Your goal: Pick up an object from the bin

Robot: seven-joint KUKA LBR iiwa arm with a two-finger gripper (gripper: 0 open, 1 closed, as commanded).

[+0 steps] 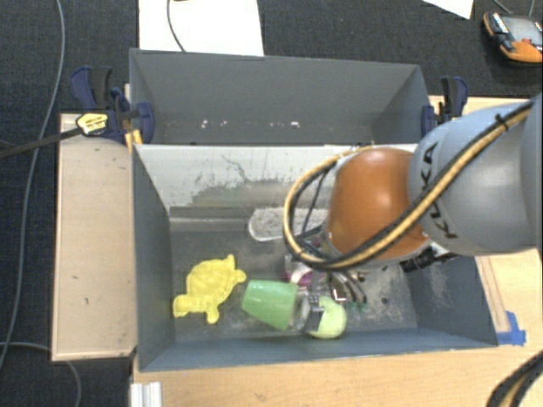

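– Nearest the lens, what do you see?

– Orange cover (373, 197) on the wrist of the grey arm (484, 193), reaching in from the right of the frame, with black-and-yellow cables (297, 202) looping round its left side.

– And the gripper?

– The gripper (321, 305) hangs below that cover, low in the lower middle of the bin (153, 253), close to the floor. How wide it stands I cannot tell; the cover and cables hide much of it.

– What is it at?

– It sits between a green cup (270, 303) and a yellow-green ball (331, 322). The cup lies on its side just to the left, seemingly touching the tool. The ball lies just below and right, against the near wall. Whether either is gripped I cannot tell.

– How does the cup look?

– Plain, smooth, light green, tapered.

– Further out?

– A small pink thing (299, 275) just above the cup, partly hidden. A yellow turtle-shaped toy (208, 287) lies left of the cup, close to it. A pale grey lump (267, 223) lies higher, mid-floor, apart from the others.
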